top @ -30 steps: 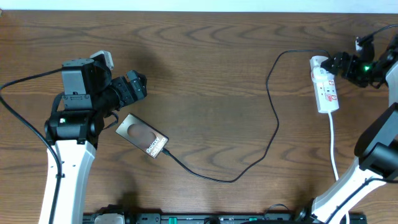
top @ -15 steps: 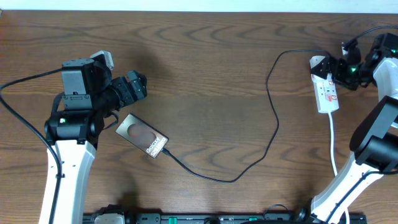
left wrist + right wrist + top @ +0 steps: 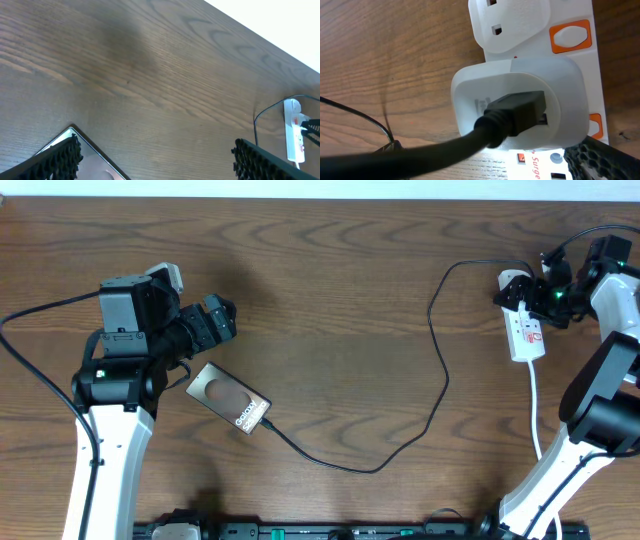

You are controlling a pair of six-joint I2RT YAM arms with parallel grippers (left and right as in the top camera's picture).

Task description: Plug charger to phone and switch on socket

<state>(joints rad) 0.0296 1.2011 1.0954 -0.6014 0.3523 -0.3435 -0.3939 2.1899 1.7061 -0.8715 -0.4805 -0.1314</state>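
Dark wood-grain bench (image 3: pixel 330 280) fills the overhead view. The left fingers (image 3: pixel 220 316) are spread wide and hold nothing. They hover just off the 11 o'clock side of the phone (image 3: pixel 229 399), and in the left wrist view one phone corner shows between the two pads. The right fingers (image 3: pixel 540 288) are also fully apart and grip nothing. They are low over the 12 o'clock end of the socket (image 3: pixel 527 330), close to the white adapter (image 3: pixel 520 100), but whether they touch it cannot be told.

The phone lies flat, screen up, at the bench's 8 o'clock. Its long axis runs from 10 to 4 o'clock. The charger (image 3: pixel 440 370) meets the phone's 4 o'clock end. From there it sags toward 6 o'clock, then climbs in a loose curve to the adapter, where its black plug sits.

The socket lies at the bench's 2 o'clock, with its long axis close to 12–6. Its white cord (image 3: pixel 537 410) leaves from the 6 o'clock end. Orange switches (image 3: pixel 570 36) show beside the outlets, and their position cannot be read.
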